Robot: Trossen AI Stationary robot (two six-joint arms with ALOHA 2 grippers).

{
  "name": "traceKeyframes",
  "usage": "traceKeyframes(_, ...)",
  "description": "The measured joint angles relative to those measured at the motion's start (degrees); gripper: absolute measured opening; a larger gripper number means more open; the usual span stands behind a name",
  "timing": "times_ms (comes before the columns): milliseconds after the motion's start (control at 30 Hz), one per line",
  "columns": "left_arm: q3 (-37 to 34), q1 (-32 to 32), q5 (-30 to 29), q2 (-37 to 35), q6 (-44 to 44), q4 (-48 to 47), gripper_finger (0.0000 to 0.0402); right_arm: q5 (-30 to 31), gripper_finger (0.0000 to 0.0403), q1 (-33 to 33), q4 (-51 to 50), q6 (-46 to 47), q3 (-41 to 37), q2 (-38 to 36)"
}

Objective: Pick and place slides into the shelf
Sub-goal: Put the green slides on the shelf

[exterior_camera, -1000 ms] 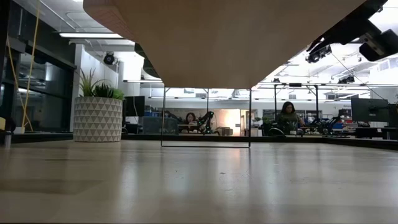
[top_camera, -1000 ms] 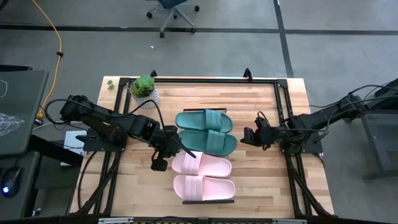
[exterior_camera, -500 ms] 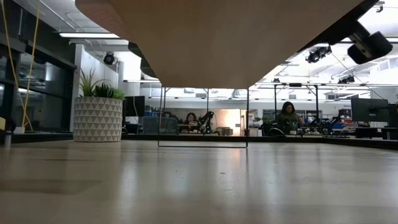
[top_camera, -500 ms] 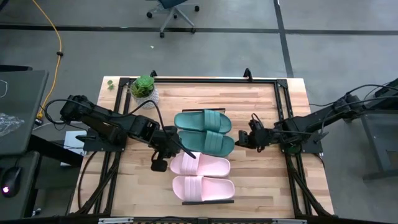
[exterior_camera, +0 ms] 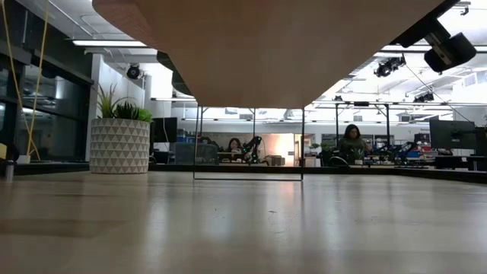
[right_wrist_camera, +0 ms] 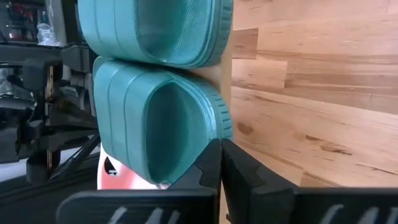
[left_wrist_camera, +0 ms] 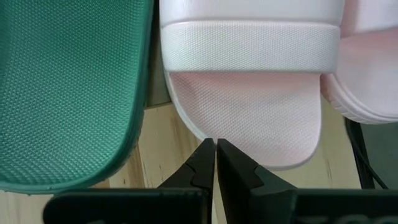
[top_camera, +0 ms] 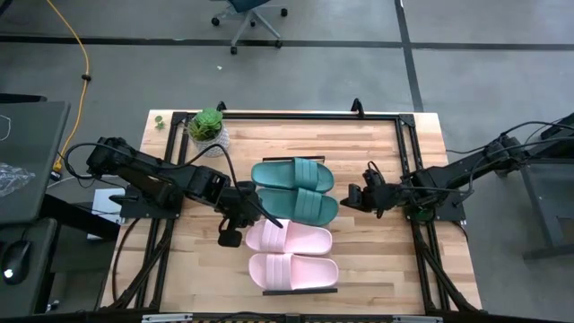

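Four slides lie side by side across the shelf (top_camera: 300, 291), a raised board whose underside (exterior_camera: 266, 46) fills the top of the low view. The two teal slides (top_camera: 294, 173) (top_camera: 300, 205) are farther, the two pink ones (top_camera: 289, 239) (top_camera: 294, 269) nearer. My left gripper (top_camera: 260, 213) (left_wrist_camera: 216, 144) is shut at the toe end of the farther pink slide (left_wrist_camera: 249, 112). My right gripper (top_camera: 352, 199) (right_wrist_camera: 221, 144) is shut at the toe end of the nearer teal slide (right_wrist_camera: 161, 118). My left gripper meets the toe rim of the farther pink slide with its shut fingertips, coming from the table's left and slanting down; the slide lies flat on the shelf. My right gripper has its shut fingertips at the nearer teal slide's toe rim (right_wrist_camera: 214, 134), coming from the table's right and slanting down; whether they touch, I cannot tell.
A potted plant (top_camera: 207, 126) (exterior_camera: 120, 141) stands at the table's far left corner. A black metal frame (top_camera: 405, 144) runs round the tabletop. Bare wood lies to the left and right of the shelf. People sit in the room beyond the table (exterior_camera: 352, 141).
My right gripper moved toward the table's left against the teal slides' toe end, then drew back a little to the right. The shelf and the slides on it slid slightly toward the left edge. My left gripper kept still.
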Motion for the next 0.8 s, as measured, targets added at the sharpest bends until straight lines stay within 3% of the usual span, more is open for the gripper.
traceKeyframes(367, 0.0, 0.0, -0.1, 0.0, 0.0, -0.2, 0.0007, 2.8, 0.0000, 0.0, -2.2, -0.1, 0.0, 0.0)
traceKeyframes(800, 1.2, 0.0, -1.7, -0.1, 0.3, -7.4, 0.0007, 1.9, 0.0000, 0.0, -3.5, -0.3, 0.0, -0.1)
